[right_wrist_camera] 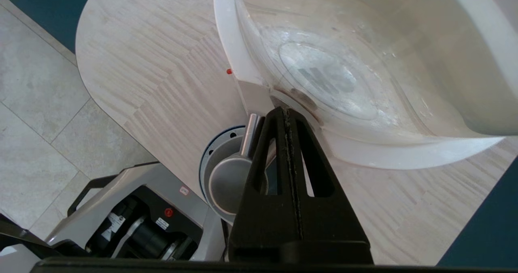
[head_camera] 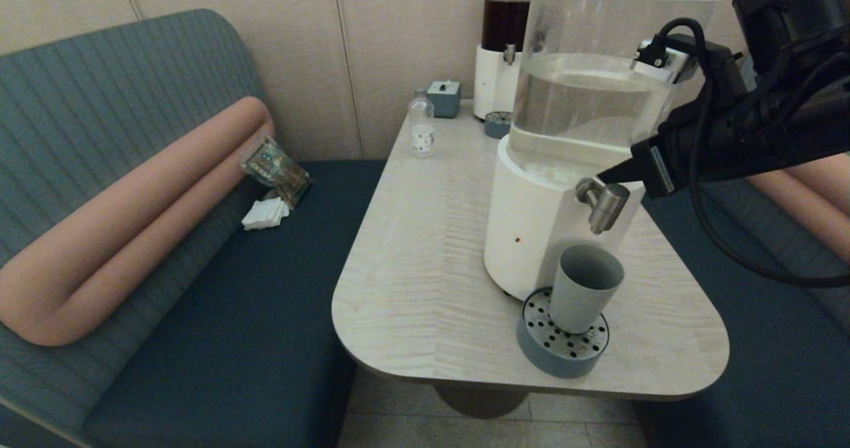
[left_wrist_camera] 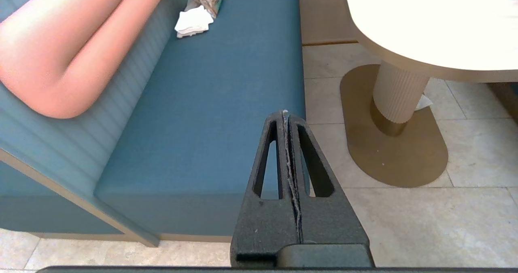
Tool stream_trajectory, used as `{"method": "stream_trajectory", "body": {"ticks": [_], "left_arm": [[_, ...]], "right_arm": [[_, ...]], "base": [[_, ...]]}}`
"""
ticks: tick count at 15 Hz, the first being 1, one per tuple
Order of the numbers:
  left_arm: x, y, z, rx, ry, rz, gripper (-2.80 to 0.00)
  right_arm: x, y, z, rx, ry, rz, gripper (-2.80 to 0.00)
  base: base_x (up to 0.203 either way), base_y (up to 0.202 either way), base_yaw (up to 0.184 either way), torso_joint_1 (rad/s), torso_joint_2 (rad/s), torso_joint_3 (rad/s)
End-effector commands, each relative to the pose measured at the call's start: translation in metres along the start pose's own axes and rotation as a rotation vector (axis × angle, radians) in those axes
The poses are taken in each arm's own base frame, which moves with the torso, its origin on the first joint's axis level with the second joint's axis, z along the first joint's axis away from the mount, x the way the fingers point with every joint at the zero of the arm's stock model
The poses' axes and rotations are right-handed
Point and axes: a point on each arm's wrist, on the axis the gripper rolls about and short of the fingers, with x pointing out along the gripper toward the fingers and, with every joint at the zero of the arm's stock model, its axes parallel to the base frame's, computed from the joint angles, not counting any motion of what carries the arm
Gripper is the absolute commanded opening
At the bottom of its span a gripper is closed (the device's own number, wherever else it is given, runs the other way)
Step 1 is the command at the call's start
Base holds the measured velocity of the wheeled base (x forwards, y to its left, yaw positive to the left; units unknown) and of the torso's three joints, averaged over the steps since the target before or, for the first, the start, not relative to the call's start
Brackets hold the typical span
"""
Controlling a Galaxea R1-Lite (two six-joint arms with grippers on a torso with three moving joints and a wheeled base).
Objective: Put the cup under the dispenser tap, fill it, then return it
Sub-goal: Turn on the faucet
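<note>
The grey-blue cup [head_camera: 584, 289] stands upright on the round perforated drip tray [head_camera: 561, 362], directly below the brushed-steel dispenser tap [head_camera: 603, 204]. My right gripper [head_camera: 607, 174] is shut with nothing in it, its tip right at the top rear of the tap where the stem meets the white base; whether they touch I cannot tell. In the right wrist view the shut fingertips [right_wrist_camera: 285, 111] lie over the tap [right_wrist_camera: 228, 182], with the tray rim [right_wrist_camera: 216, 139] beneath. My left gripper [left_wrist_camera: 285, 113] is parked, shut and empty, above the bench edge and floor.
The clear-tank dispenser [head_camera: 584, 103] fills the table's [head_camera: 418, 275] right half. Behind it stand a dark-liquid dispenser [head_camera: 505, 30] with its own tray [head_camera: 497, 124], a small bottle [head_camera: 421, 126] and a blue box [head_camera: 443, 97]. Blue benches flank the table.
</note>
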Motion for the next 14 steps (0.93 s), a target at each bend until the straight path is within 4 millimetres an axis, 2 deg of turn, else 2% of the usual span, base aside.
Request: {"method": "stream_trajectory", "body": {"ticks": [1, 14], "left_arm": [[0.0001, 0.0000, 0.0000, 0.000, 0.001, 0.000, -2.80], [0.0001, 0.0000, 0.0002, 0.000, 0.002, 0.000, -2.80]], "right_arm": [[0.0021, 0.0024, -0.0001, -0.004, 0.007, 0.011, -2.80], [0.0095, 0.0058, -0.0011, -0.087, 0.019, 0.036, -2.80]], "base": [[0.000, 0.000, 0.000, 0.000, 0.00, 0.000], [0.000, 0.000, 0.000, 0.000, 0.00, 0.000]]}}
